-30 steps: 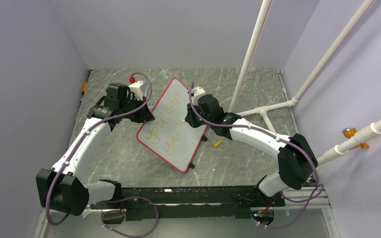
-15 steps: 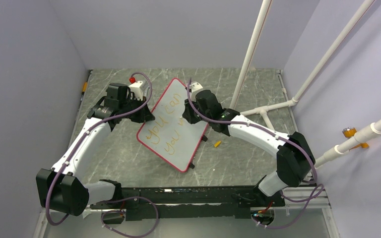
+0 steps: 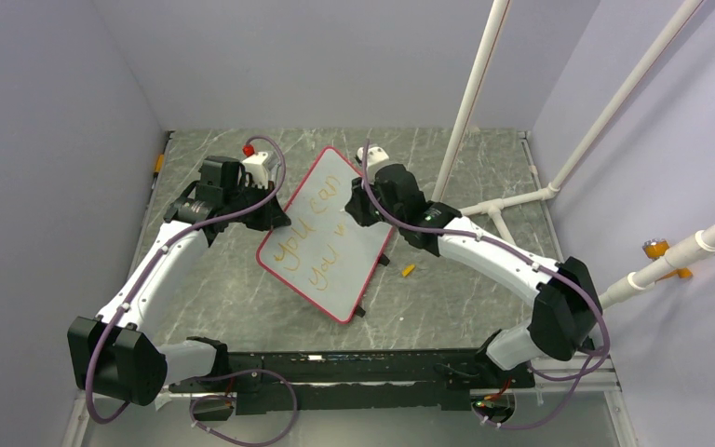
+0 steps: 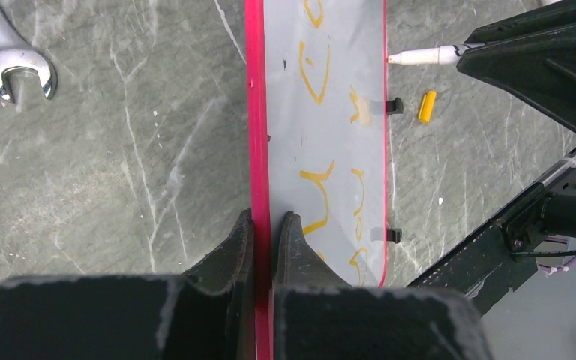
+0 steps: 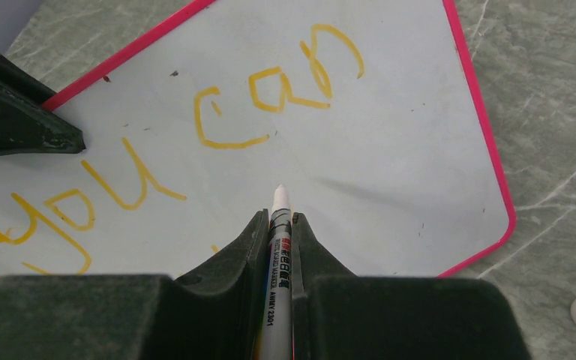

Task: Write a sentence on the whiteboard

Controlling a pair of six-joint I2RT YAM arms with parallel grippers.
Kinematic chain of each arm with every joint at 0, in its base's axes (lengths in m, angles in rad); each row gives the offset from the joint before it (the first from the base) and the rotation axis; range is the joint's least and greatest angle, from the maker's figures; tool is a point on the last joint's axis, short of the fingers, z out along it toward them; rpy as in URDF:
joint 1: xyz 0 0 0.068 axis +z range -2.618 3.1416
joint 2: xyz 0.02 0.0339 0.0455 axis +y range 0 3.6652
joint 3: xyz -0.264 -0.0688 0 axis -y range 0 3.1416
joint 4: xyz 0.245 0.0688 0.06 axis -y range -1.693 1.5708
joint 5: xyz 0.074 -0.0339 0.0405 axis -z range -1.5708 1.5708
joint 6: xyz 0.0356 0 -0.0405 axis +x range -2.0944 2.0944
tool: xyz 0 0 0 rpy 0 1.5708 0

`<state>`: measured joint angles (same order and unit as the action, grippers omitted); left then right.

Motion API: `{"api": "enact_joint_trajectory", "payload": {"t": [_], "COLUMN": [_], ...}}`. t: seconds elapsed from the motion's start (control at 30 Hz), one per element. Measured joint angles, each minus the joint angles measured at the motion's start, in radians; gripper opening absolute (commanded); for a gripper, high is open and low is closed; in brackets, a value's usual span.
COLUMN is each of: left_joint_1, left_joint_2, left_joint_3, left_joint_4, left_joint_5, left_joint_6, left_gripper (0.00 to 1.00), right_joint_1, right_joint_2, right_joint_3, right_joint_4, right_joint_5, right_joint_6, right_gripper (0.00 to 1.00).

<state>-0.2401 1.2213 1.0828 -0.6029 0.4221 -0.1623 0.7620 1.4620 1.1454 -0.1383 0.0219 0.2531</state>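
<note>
Glossy white whiteboard (image 3: 349, 265) with rounded pink-red frame sitting mid-desk (image 3: 223, 289) on veined grey marble, left claw (image 4: 264, 222) pinching its left rim, right claw (image 5: 278, 219) clamping slim white marker (image 5: 276, 277), tip pointing beneath orange handwritten sentence (image 5: 229, 145)

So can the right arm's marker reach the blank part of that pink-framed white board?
Probably yes: the right gripper holds the white marker pointed at a bare patch of the whiteboard, nothing between.

Left arm (image 3: 154, 275) reaches forward with bent elbow; left gripper (image 4: 264, 219) jaws closed on the whiteboard (image 4: 322, 135) edge. Right arm (image 3: 498, 261) angles inward; right gripper (image 5: 279, 219) jaws clamped on a marker (image 5: 277, 270).
</note>
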Motion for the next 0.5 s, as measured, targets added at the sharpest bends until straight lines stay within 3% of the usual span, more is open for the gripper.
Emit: {"api": "enact_joint_trajectory", "payload": {"t": [0.5], "left_joint_1": [-0.001], "left_joint_2": [0.0], "left_joint_3": [0.0], "left_joint_4": [0.001], "left_joint_5": [0.0], "left_joint_6": [0.0], "left_gripper": [0.0], "right_joint_1": [-0.016], "right_joint_2": [0.05], "right_joint_3": [0.0], "right_joint_4": [0.004], "right_joint_5": [-0.005], "right_joint_6": [0.006], "right_gripper": [0.0]}}
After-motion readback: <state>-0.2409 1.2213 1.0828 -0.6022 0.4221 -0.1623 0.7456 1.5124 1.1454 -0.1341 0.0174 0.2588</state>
